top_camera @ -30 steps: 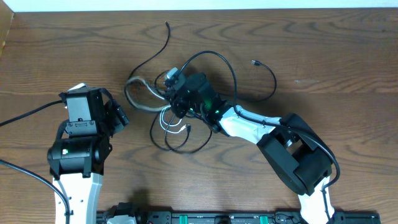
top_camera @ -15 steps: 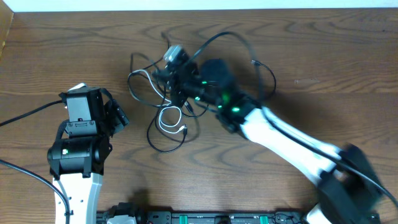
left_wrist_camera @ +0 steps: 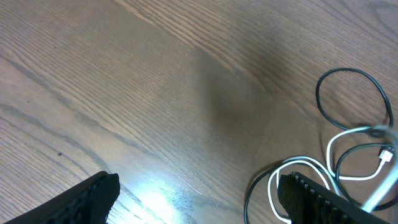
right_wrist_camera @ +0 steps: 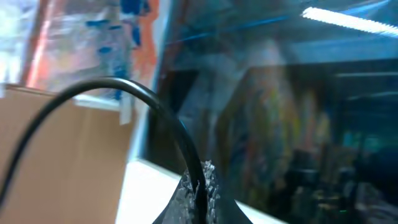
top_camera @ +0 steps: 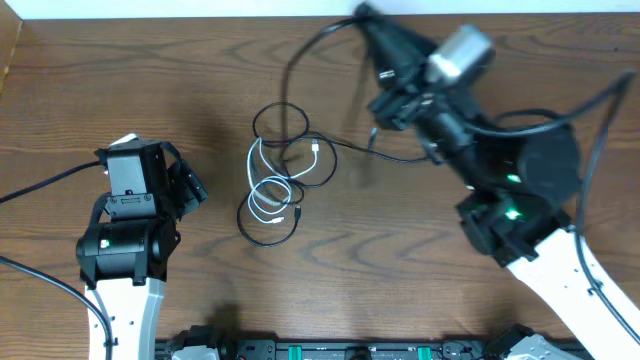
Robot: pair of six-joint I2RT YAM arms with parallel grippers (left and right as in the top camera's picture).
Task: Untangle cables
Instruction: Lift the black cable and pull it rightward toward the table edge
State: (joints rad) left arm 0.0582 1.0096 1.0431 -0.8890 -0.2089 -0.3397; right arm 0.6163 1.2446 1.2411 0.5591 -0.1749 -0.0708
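Right wrist view | right gripper (right_wrist_camera: 198, 190) clamped shut on one black cable (right_wrist_camera: 112, 82), held high above the table, likely to draw it free | remaining cables (top_camera: 275, 185), white and black loops, lay mid-table | left gripper (left_wrist_camera: 202, 202) stood wide and empty near them.

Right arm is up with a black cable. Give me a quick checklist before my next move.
1. Right pincer shut on the black cable: ok.
2. Held cable free of the cable pile: cannot tell; a black strand runs from the pile toward the right arm.
3. White cable separated from the black loops: not ok, they overlap.
4. Left pincer open and empty: ok.
5. Left pincer apart from the pile: ok.
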